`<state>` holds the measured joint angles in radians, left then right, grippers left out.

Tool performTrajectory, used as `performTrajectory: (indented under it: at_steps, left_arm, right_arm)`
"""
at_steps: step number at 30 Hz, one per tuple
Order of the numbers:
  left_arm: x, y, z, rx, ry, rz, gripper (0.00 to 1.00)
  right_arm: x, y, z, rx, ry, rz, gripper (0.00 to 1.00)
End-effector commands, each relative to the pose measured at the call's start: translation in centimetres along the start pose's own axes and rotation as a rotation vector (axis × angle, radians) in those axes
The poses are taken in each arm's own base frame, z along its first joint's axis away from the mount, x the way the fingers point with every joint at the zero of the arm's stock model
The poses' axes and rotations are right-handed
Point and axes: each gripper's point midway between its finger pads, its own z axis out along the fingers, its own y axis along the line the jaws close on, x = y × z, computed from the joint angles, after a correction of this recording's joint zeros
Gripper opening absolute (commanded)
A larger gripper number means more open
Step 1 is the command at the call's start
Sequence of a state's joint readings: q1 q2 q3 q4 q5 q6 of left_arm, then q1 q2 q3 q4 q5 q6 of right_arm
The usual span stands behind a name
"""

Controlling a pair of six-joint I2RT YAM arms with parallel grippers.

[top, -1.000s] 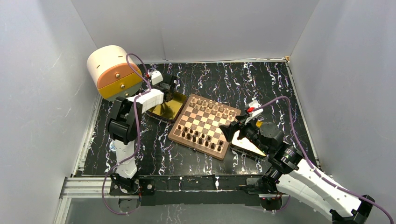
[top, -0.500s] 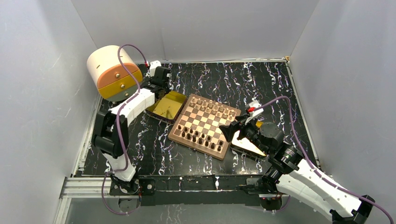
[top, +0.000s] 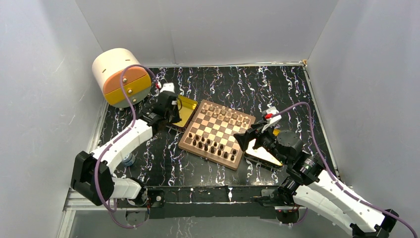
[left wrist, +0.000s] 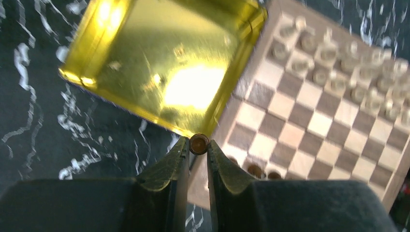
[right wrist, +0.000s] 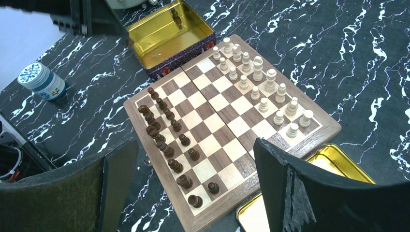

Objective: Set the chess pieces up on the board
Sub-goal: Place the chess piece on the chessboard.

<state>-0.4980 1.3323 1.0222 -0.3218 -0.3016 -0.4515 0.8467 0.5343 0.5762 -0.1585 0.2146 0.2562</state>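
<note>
From above, the board (top: 216,134) lies askew on the marbled table (top: 277,94), with dark pieces (top: 213,147) ranked along its near side and light pieces (top: 225,113) along its far side; the left gripper (top: 172,115) hangs over a gold tray (top: 187,110) just beside the board, and the right gripper (top: 245,140) sits at the board's right edge. The left wrist view shows those fingers pinched on one small dark piece (left wrist: 198,143) above the tray's rim; the right wrist view shows the other claw spread wide, holding nothing, above the board.
</note>
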Motion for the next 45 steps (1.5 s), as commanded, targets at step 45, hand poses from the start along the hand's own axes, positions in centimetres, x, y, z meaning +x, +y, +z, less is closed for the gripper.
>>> performTrajectory:
  at_steps: [45]
  left_arm:
    - [11.4, -3.6, -0.3, 0.176, -0.014, 0.058, 0.00]
  right_arm:
    - [-2.4, 1.0, 0.7, -0.019, -0.039, 0.009, 0.99]
